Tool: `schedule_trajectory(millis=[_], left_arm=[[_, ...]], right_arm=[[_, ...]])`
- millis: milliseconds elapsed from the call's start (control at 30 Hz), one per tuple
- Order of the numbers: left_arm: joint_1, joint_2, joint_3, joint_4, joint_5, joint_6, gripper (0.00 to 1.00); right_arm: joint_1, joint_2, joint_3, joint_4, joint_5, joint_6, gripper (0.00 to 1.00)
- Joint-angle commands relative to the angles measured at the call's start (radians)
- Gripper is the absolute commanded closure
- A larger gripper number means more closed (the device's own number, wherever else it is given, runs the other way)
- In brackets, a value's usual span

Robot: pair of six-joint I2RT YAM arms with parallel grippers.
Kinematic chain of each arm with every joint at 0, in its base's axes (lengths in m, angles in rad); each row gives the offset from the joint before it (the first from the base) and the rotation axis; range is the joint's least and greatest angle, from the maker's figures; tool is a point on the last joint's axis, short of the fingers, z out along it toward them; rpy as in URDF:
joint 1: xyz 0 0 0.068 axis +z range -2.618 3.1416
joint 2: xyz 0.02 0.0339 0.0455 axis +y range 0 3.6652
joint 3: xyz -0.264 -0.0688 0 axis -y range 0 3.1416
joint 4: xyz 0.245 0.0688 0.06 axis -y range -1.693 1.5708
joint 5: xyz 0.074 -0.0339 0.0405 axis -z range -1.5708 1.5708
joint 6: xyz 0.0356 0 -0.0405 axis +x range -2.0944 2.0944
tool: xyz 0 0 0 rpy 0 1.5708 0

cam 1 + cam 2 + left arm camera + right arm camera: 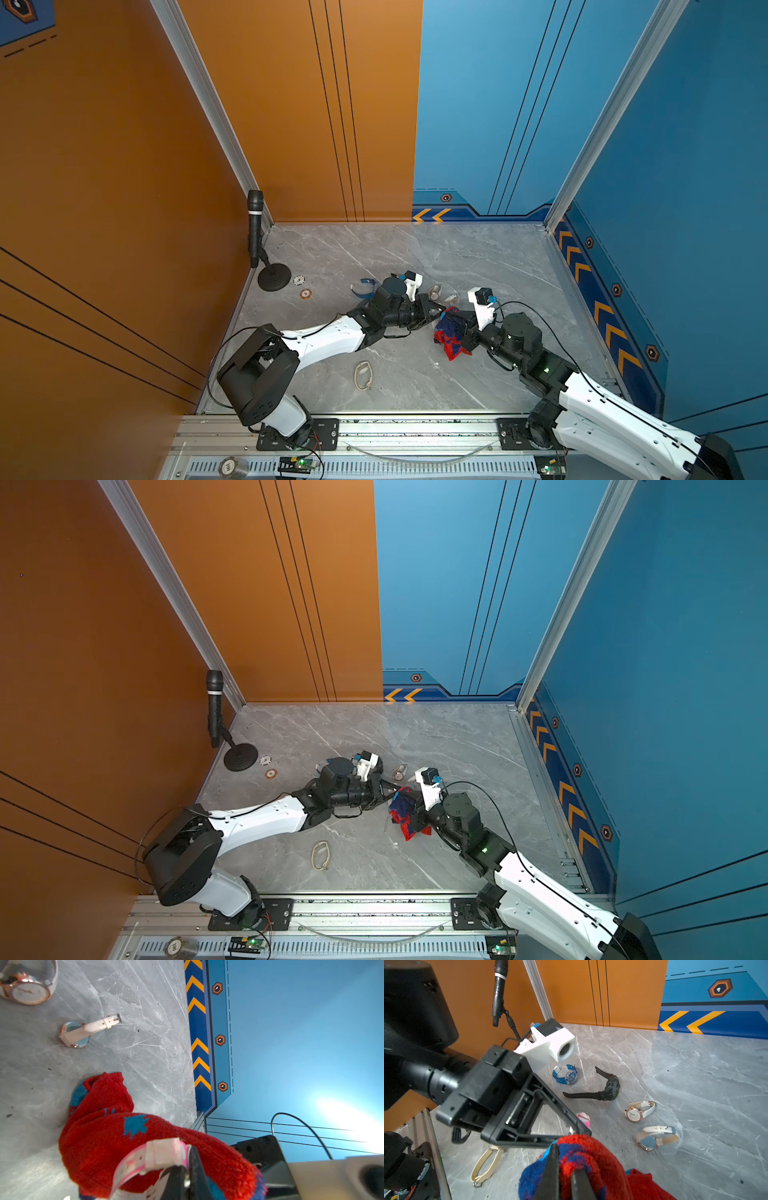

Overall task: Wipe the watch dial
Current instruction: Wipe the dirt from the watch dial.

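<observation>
Cloth (451, 338) meets pink-strapped watch (583, 1118) at centre frame in a top view, over the bench (415, 257). Left hand (187, 1167) is clamped on the strap (160, 1153); right hand (565, 1167) pinches the fleece. Dial is hidden (behind the cloth, likely). Best practice: steady watch, short light strokes across the face.

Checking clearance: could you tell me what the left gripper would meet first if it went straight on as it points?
Most likely the cloth in the right gripper: it bunches directly ahead of the left gripper, apparently almost touching, though depth is unclear.
</observation>
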Motion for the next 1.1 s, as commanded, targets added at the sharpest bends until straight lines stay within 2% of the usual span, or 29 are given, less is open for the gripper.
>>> schedule_trajectory(millis=[0, 533, 833, 1067], left_arm=[[0.014, 0.005, -0.015, 0.146, 0.043, -0.079, 1.00], [0.027, -0.018, -0.016, 0.188, 0.057, -0.108, 1.00], [0.035, 0.002, -0.023, 0.205, 0.060, -0.103, 1.00], [0.029, 0.018, -0.011, 0.207, 0.061, -0.101, 1.00]], right_arm=[[-0.004, -0.019, -0.021, 0.020, 0.029, 0.006, 1.00], [-0.099, -0.128, -0.016, -0.158, 0.111, 0.021, 1.00], [-0.080, -0.239, -0.023, -0.138, 0.051, -0.023, 1.00], [-0.041, -0.205, -0.003, -0.110, 0.026, -0.036, 1.00]])
